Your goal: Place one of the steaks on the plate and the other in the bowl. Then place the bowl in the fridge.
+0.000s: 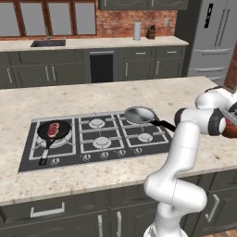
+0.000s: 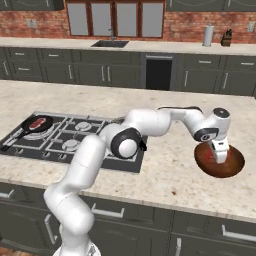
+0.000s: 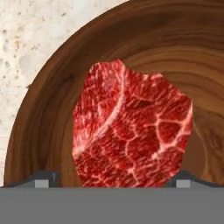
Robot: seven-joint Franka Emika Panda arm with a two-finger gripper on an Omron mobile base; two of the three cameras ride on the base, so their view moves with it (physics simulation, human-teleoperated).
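While gripper (image 3: 112, 180) hangs over bowl (image 2: 235, 164) at centre-right, jaws wide, tips either side of steak (image 3: 131, 131) lying in it, no grip evident. 2 steaks total: 2nd steak (image 1: 53, 128) in black pan (image 1: 53, 131), left-centre. 1 bowl, rim cut off in hand view. Fridge (image 1: 217, 37) upper right, partly cropped.

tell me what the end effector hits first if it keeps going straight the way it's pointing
Most likely the raw red marbled steak, which lies dead ahead between the open end effector tips. Under it is the floor of the deep reddish-brown wooden bowl. How far off the steak is cannot be told.
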